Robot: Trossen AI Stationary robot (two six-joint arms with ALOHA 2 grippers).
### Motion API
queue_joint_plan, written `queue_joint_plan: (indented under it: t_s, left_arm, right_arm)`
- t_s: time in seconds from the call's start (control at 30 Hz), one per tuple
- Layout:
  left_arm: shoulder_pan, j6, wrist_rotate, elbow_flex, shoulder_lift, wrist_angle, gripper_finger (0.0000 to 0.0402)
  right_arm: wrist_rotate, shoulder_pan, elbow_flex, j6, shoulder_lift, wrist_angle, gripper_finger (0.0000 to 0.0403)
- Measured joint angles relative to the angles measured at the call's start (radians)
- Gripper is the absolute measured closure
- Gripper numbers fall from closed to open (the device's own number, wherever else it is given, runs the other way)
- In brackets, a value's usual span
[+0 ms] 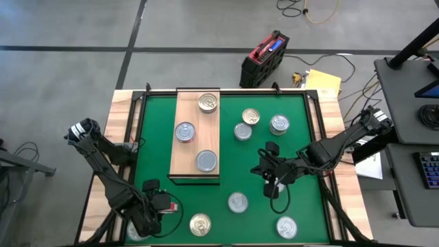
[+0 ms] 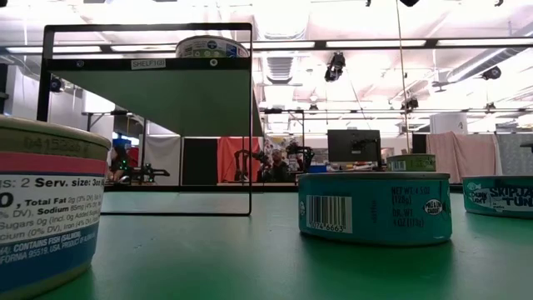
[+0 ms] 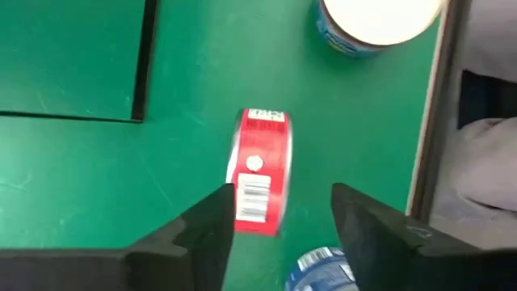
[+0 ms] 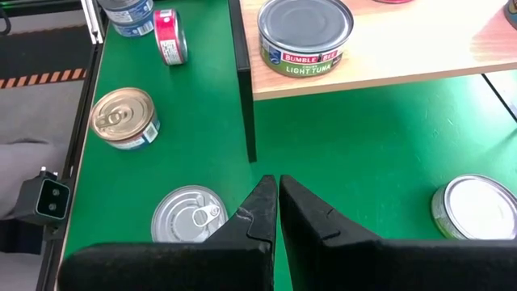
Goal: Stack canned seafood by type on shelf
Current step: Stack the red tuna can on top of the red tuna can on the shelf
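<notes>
Left gripper (image 3: pixel 279 222) spread apart at the near-left corner of the worktop (image 1: pixel 295 147), holding nothing, fingers (image 3: pixel 206 230) above a red can (image 3: pixel 260 171) standing on its edge on the green mat. Neither finger touches it. Just beside: a blue-labelled can (image 3: pixel 323 271) below the gripper and a gold-lidded can (image 1: pixel 199 224) a little to the right.

Right gripper (image 4: pixel 279 212) clenched, empty, hovering over the mat right of the shelf (image 1: pixel 195 134), near a silver-lidded can (image 4: pixel 190 215) lying flat.

Shelf lying left of centre, long side running front to back, carrying three cans in a loose line, none stacked: a gold-toned one (image 1: pixel 208 103) at the far end, a silver one (image 1: pixel 184 131) in the middle toward the left edge, a tuna can (image 4: pixel 305 34) at the near end.

Three more cans grouped on the mat right of the shelf's far half (image 1: pixel 250 117) (image 1: pixel 243 131) (image 1: pixel 278 124). Another silver can (image 1: pixel 287 227) at the near-right corner.

Low view: teal-labelled can (image 2: pixel 375 207) close up, another can (image 2: pixel 50 208) at the left edge.
</notes>
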Motion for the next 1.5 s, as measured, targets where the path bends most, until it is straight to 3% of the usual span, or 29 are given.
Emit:
queue_joint_plan:
  t_s: [0.17,0.63,1.03,1.3,1.5]
  left_arm:
    - [0.0,0.041,-0.001,0.0,0.042,0.0,0.0175]
    - [-0.001,0.053,-0.002,-0.001,0.121,-0.01,0.0174]
    - [0.0,0.053,-0.002,-0.002,0.167,-0.008,0.0199]
    - [0.0,0.049,-0.009,-0.002,0.189,-0.004,0.028]
    - [-0.014,0.046,-0.026,0.009,0.181,0.003,0.0282]
  right_arm:
    - [0.0,0.0,-0.004,0.004,0.0,0.0,0.0394]
    - [0.0,0.0,-0.021,0.009,0.0,0.017,0.0394]
    - [0.0,0.0,-0.029,0.009,0.0,0.023,0.0394]
    - [0.0,0.0,-0.03,0.006,0.0,0.03,0.0394]
    - [0.0,0.0,-0.033,-0.023,0.0,0.057,0.0394]
